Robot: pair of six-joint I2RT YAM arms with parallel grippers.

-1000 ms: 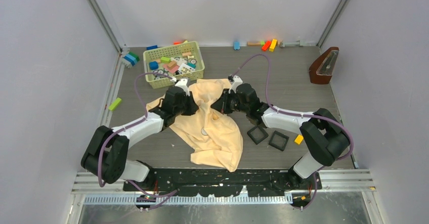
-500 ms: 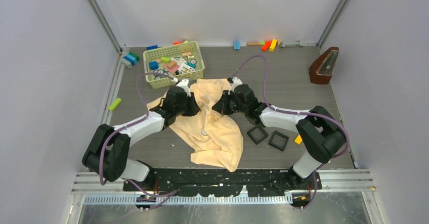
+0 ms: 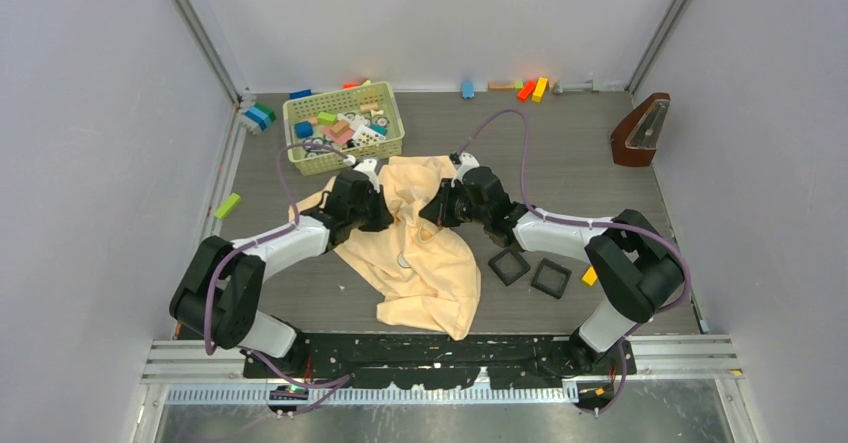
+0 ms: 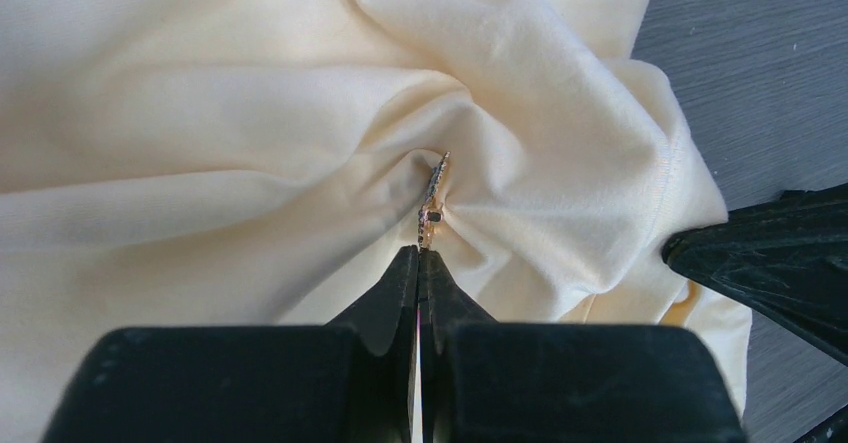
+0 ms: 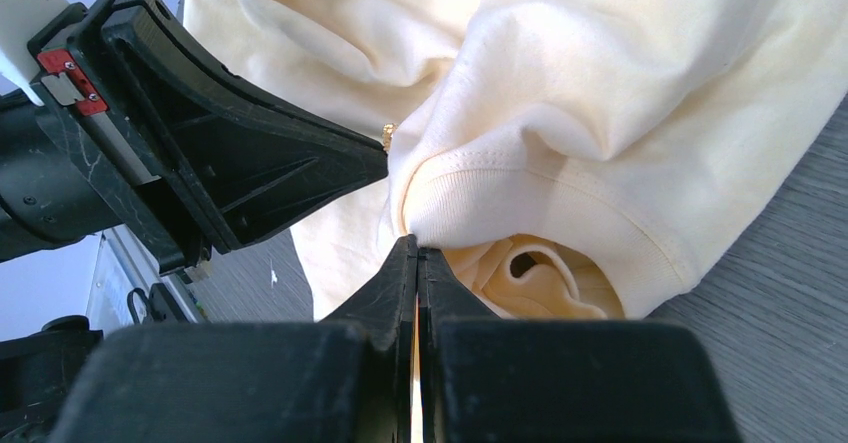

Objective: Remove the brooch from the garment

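My left gripper (image 4: 420, 255) is pressed together, tips touching the lower end of the tiny golden brooch (image 4: 433, 195); it stands edge-on in a pucker of the crumpled cream cotton garment (image 4: 200, 113); my right gripper (image 5: 415, 248) is clamped on the hem just beside; grey wood-grain table (image 3: 580, 173) beneath, pale walls (image 3: 430, 13) around; green mesh basket (image 3: 385, 147) behind; two black square trays (image 3: 500, 259) near the cloth's right.
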